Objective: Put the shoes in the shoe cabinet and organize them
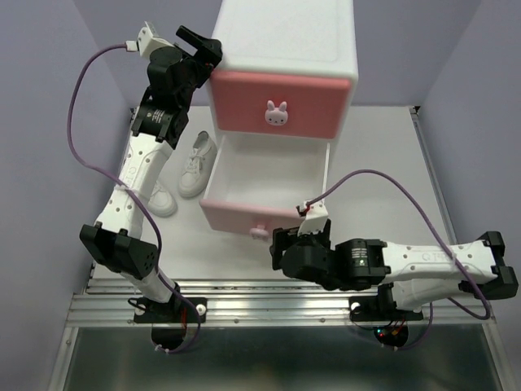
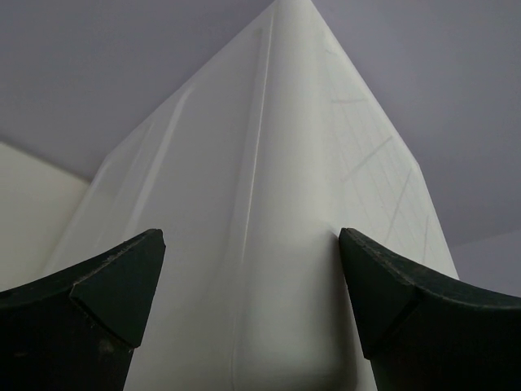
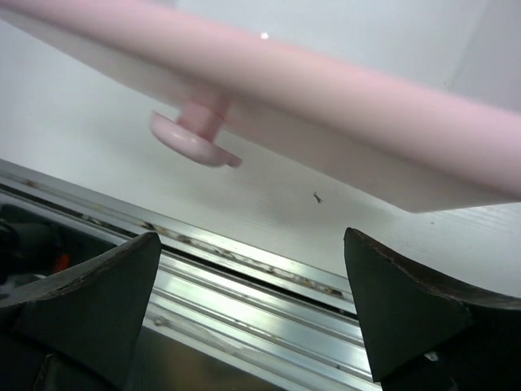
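The shoe cabinet (image 1: 285, 49) stands at the back. Its darker pink upper drawer (image 1: 281, 102) is closed. The pale pink lower drawer (image 1: 244, 216) is pulled out, and no shoe shows inside it. Two white shoes lie left of the cabinet, one (image 1: 198, 163) beside the open drawer and one (image 1: 161, 199) partly under my left arm. The orange pair is out of view. My left gripper (image 1: 208, 55) is open at the cabinet's upper left corner, which fills the left wrist view (image 2: 269, 204) between the fingers. My right gripper (image 1: 279, 247) is open and empty just in front of the lower drawer's knob (image 3: 191, 147).
A metal rail (image 1: 269, 301) runs along the table's near edge, under my right gripper (image 3: 248, 244). Purple walls close in the left, back and right. My right arm lies along the front right of the table (image 1: 391, 163).
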Action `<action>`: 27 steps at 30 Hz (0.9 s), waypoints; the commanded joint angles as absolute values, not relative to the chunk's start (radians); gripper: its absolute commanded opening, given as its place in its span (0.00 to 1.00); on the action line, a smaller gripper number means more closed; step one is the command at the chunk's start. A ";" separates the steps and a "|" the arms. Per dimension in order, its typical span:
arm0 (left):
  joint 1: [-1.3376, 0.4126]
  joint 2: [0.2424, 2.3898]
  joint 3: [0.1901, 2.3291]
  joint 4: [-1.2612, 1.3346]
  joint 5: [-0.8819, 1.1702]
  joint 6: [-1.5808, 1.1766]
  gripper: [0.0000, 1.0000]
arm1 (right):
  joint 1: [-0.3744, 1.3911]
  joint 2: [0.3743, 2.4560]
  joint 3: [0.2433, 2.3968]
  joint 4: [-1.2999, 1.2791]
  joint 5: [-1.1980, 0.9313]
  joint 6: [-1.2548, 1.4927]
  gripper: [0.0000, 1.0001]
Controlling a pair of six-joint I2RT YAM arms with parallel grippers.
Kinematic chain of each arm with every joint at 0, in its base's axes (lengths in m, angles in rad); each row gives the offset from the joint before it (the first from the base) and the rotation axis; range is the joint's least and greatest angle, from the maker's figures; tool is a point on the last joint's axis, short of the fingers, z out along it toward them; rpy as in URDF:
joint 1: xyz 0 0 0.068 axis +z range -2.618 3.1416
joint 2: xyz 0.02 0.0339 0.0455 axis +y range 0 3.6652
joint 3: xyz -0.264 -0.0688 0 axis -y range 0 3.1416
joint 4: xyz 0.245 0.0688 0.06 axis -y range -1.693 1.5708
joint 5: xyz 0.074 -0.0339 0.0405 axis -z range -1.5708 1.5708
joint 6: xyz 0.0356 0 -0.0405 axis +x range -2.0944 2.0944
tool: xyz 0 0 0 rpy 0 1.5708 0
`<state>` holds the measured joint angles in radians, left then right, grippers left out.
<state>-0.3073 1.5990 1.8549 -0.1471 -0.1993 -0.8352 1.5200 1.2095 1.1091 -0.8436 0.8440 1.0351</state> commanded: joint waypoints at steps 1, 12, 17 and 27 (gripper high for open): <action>-0.291 1.695 1.917 -0.551 -0.235 -0.670 0.99 | 1.526 1.103 1.207 -0.785 0.997 1.017 1.00; -0.083 1.614 2.019 -0.664 -0.111 -0.598 0.99 | 1.084 1.054 1.368 -0.879 0.890 0.950 1.00; 0.024 1.631 1.936 -0.654 0.052 -0.499 0.99 | 0.681 1.221 1.480 -0.890 0.600 0.793 1.00; 0.124 1.831 1.795 -0.454 0.340 -0.388 0.99 | 0.410 1.350 1.545 -0.914 0.390 0.798 1.00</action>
<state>0.1184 1.7786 1.8130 -0.5629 0.1879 -0.4614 0.4347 1.3754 1.4902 -0.8936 0.4904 0.8097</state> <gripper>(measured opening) 0.986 0.997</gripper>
